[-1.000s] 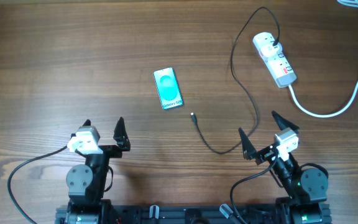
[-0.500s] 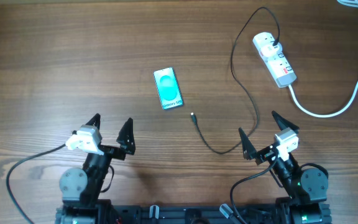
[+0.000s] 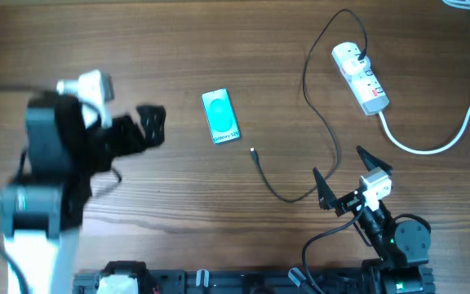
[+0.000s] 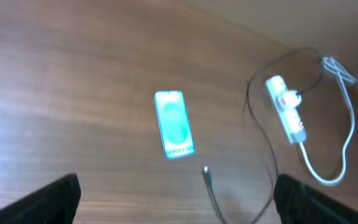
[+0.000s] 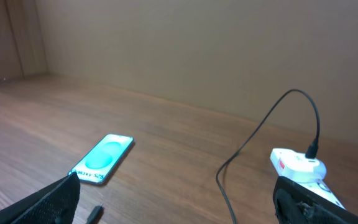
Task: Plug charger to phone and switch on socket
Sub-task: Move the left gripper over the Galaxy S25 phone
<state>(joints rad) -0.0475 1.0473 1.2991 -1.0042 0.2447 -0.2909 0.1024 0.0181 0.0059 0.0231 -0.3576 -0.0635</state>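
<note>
**On the table (image 3: 243, 41), phone not plugged yet**

We see the phone (image 3: 221, 117) lying screen-up, the charger (image 3: 256, 158) tip loose at its five o'clock, the socket (image 3: 360, 78) toward two o'clock. Our left gripper (image 3: 152, 122) and right gripper (image 3: 339, 163) gape, empty. Plugging and switching remain.

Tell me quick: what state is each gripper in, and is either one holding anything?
Left gripper: open, holding nothing.
Right gripper: open, holding nothing.
</note>
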